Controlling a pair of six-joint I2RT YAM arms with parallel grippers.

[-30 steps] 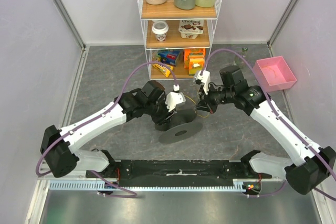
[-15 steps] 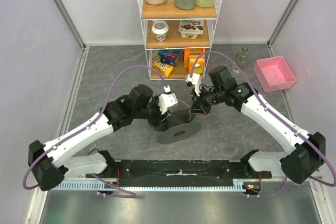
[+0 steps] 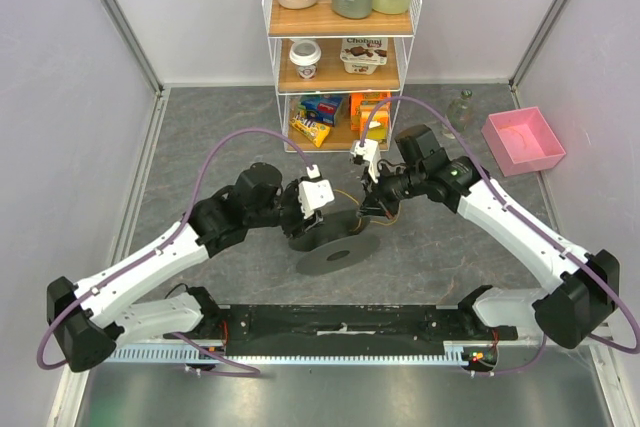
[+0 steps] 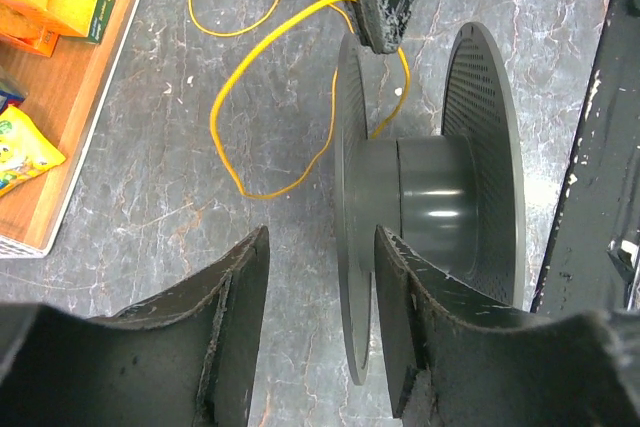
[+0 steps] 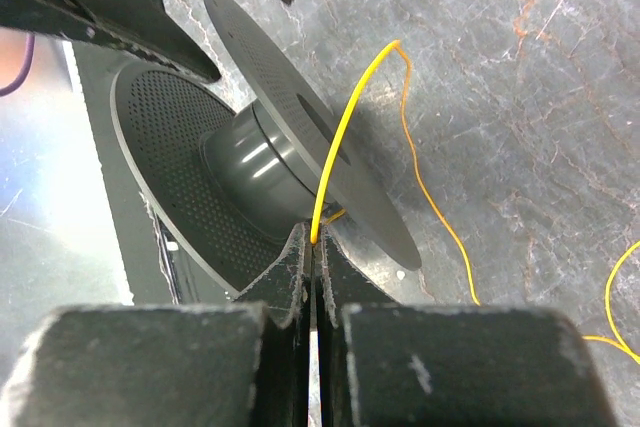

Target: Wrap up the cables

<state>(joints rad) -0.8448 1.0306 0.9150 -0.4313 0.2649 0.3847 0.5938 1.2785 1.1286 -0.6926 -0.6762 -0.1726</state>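
The thin yellow wire lies in loose loops on the grey floor beyond the dark grey spool. My right gripper is shut on the wire above the rim of one spool flange. It also shows in the top view. My left gripper is open. Its jaws stand wide apart on either side of the edge of one spool flange, which sits close to the right finger. In the top view the left gripper is at the spool's left side.
A white wire rack with bottles, cups and snack packs stands at the back, close behind both grippers. A pink tray and a small clear bottle are at the back right. A black bar runs along the near edge.
Both arms have shifted left. The right gripper carried the wire slightly left. The left gripper rose a little and the spool moved slightly left.
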